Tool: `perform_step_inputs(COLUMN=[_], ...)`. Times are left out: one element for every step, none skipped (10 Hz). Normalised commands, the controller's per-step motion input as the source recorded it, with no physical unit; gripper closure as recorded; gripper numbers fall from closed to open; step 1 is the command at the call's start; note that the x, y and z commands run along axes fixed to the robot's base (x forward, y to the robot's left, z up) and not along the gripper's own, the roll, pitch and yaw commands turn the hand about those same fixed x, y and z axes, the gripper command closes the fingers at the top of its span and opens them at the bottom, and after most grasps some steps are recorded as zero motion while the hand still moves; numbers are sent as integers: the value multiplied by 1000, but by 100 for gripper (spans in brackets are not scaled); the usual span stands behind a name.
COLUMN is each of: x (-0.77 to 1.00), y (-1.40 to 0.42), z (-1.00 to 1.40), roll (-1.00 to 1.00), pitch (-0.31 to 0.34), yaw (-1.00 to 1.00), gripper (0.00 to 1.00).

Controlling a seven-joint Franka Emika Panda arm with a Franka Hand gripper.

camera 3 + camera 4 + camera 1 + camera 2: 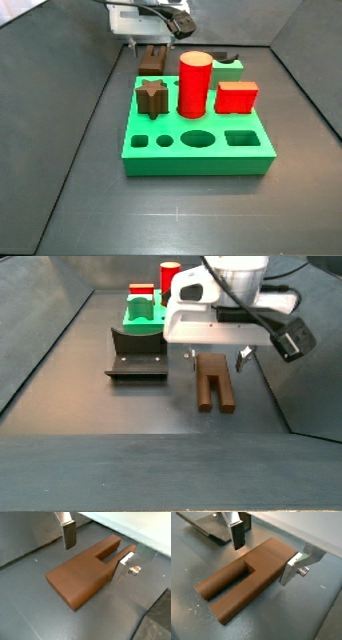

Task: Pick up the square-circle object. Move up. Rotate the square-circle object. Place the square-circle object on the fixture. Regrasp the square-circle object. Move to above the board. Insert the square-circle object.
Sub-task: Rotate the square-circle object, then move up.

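Square-circle object (238,582) lies flat on the floor beside the fixture (138,354). Gripper (264,554) hangs low over the object, spread wide, fingers (69,534) astride it, nothing clamped. Slotted end shows in both wrist views.

The floor (94,471) is a flat dark grey sheet with a dull sheen, flecked with small pale specks in both wrist views. Grey walls (54,70) rise at a slant on both sides of it, forming a trough-like bay that narrows toward the far end in both side views. In a side view a pale strip of light (27,8) shows above the wall's top edge, and soft, even lighting leaves only faint shadows on the floor.

The gripper (214,353) hangs low over the floor.
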Motion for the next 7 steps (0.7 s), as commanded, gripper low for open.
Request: perform_step_inputs(x=[37, 38, 33, 32, 0, 0, -12], y=[12, 14, 18, 22, 0, 0, 0], z=[-480, -393, -317, -238, 0, 833, 816], roll=[-147, -157, -161, -167, 0, 0, 0], pitch=[-89, -92, -101, -104, 0, 0, 9], yaw=[11, 11, 7, 5, 0, 0, 0], gripper=[0, 0, 0, 0, 100, 100, 100])
